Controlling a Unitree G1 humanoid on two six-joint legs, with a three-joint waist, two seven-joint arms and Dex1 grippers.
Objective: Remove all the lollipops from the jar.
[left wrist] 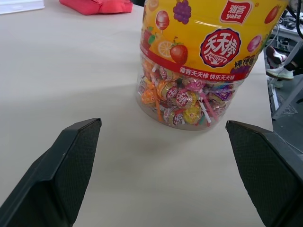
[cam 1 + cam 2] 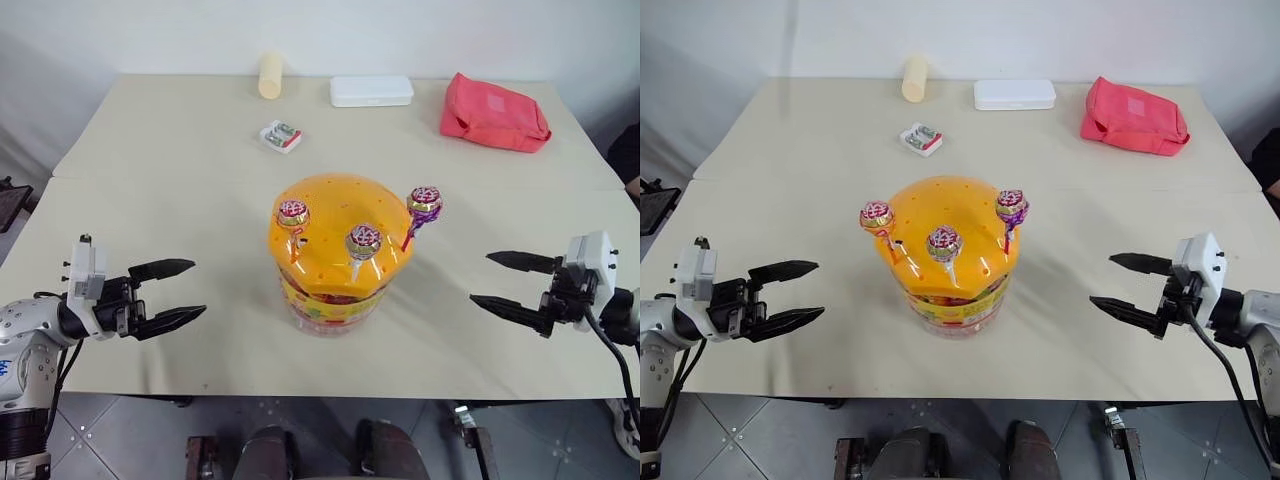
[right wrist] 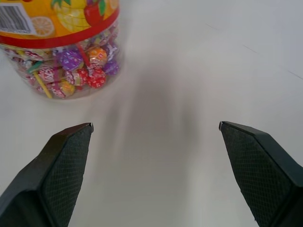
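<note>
Bright even light, soft shadows, fairly sharp head views, soft right wrist view

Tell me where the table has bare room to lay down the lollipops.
Bare table lies between the jar and each open pincer, left and right. The far edge is crowded: pale cylinder, white box, pink pouch, small packet.

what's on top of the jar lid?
Three swirl-wrapped lollipops stand with sticks in the domed orange holed lid of the clear plastic jar. How deep the sticks go is hidden by the lid.
</note>
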